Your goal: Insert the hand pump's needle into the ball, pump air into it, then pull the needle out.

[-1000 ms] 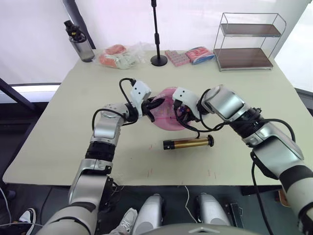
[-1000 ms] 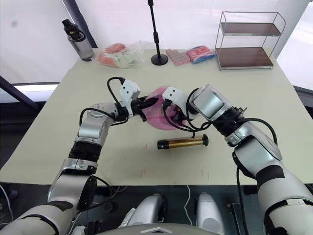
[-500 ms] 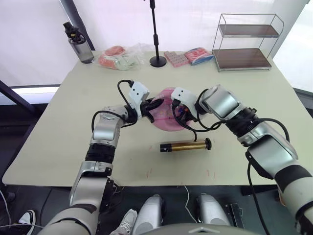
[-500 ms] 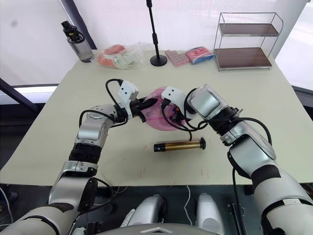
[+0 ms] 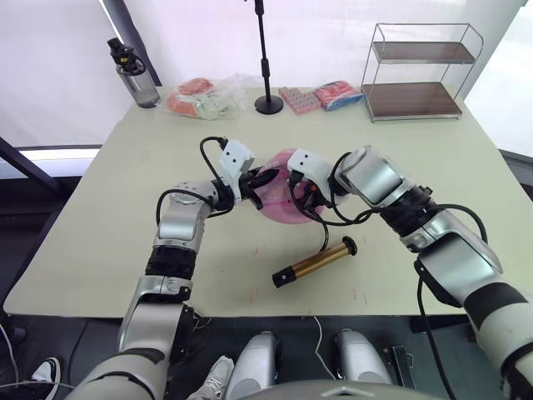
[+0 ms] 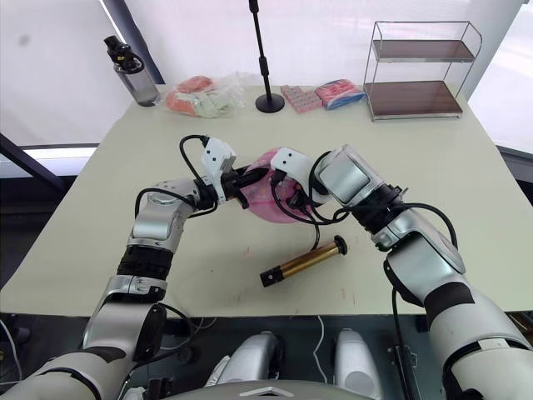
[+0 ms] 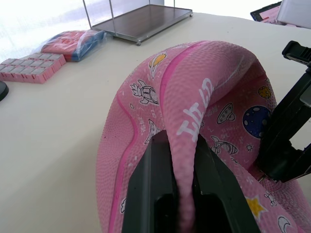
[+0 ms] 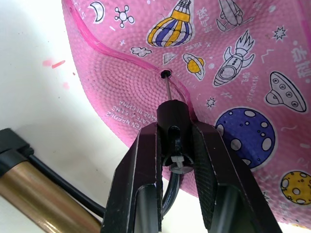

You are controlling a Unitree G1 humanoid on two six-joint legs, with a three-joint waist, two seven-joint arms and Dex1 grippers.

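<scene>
Pinching the needle (image 8: 167, 83)'s black fitting, the right gripper (image 8: 176, 145) is aiming its pin straight into the ball (image 8: 233, 73)'s valve hole; the left gripper (image 7: 181, 191) is clamping a fold of ball, while the hand pump (image 5: 315, 261) is lying nearby on the table (image 5: 125, 192).

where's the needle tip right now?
In the right wrist view the needle sits with its tip at the valve hole of the ball, its fitting clamped in the right tool, with the hand pump lying nearby on the table.
</scene>
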